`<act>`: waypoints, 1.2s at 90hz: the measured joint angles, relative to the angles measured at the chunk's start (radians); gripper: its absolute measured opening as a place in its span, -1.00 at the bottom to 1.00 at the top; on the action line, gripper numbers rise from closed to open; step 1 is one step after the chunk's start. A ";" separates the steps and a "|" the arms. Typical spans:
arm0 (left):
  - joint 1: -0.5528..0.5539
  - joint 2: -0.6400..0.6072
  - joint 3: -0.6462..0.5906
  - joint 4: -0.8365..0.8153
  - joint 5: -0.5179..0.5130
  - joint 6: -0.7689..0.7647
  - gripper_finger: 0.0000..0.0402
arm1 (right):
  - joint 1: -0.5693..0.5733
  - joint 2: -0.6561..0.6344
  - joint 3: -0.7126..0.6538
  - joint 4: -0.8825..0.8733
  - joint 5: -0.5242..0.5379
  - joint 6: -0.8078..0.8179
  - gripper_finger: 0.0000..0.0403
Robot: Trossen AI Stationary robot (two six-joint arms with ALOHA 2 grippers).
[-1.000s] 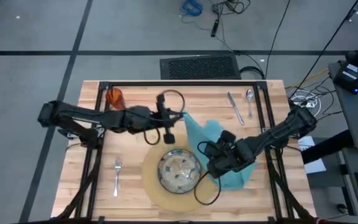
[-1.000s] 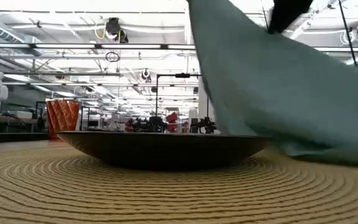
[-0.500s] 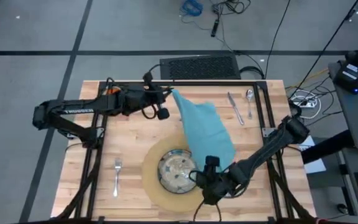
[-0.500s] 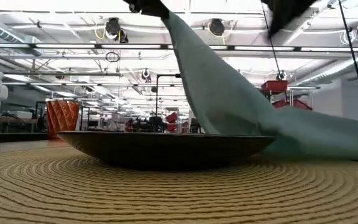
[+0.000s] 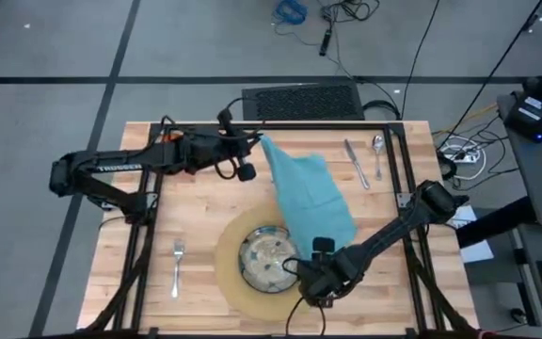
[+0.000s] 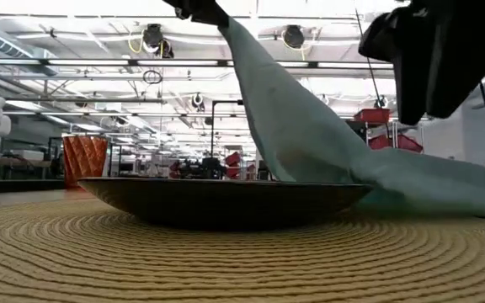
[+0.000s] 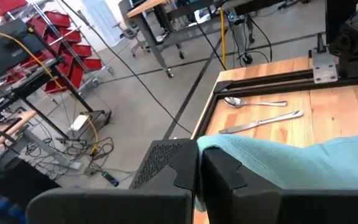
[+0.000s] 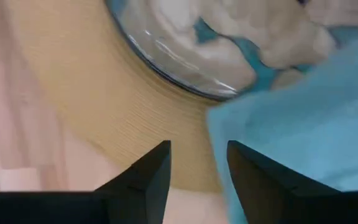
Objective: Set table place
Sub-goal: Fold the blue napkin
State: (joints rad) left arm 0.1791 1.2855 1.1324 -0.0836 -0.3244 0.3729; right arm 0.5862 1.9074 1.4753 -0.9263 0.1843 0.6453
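Both grippers are working: left gripper [image 5: 256, 143] is pinching the teal napkin [image 5: 313, 193] (corner lifted), right gripper [image 8: 197, 171] is hovering spread beside the plate [image 5: 269, 259]

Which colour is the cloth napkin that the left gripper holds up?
Teal. The napkin shows best in the high view, with one corner in the left gripper.

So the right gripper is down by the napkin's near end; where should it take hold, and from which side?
Probably the free corner of the napkin lying on the mat beside the plate, approached from the table's front edge. The left gripper holds the far corner raised, so the cloth slopes down to that flat end. The right gripper hovers open there, fingers straddling the edge.
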 joint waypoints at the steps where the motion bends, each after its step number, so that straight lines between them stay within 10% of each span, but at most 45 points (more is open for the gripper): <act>1: 0.000 0.000 0.000 -0.001 0.000 0.000 -1.00 | -0.001 -0.001 -0.003 0.000 0.000 0.000 -0.24; 35: 0.000 0.000 0.000 -0.023 0.000 0.000 -1.00 | -0.034 -0.001 -0.145 0.078 -0.002 0.033 -0.26; 53: 0.000 0.000 0.000 -0.036 0.000 -0.001 -1.00 | -0.055 -0.001 -0.145 0.071 -0.007 0.038 -0.89; 66: 0.000 0.000 0.000 -0.038 -0.001 -0.001 -1.00 | -0.063 -0.013 -0.144 0.063 -0.007 0.051 -0.99; 108: -0.026 -0.125 -0.001 -0.267 -0.026 -0.124 -1.00 | -0.105 -0.364 0.090 -0.622 0.366 0.231 -1.00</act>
State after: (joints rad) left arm 0.1532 1.1605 1.1313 -0.3510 -0.3501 0.2486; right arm 0.4812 1.5433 1.5657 -1.5487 0.5504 0.8767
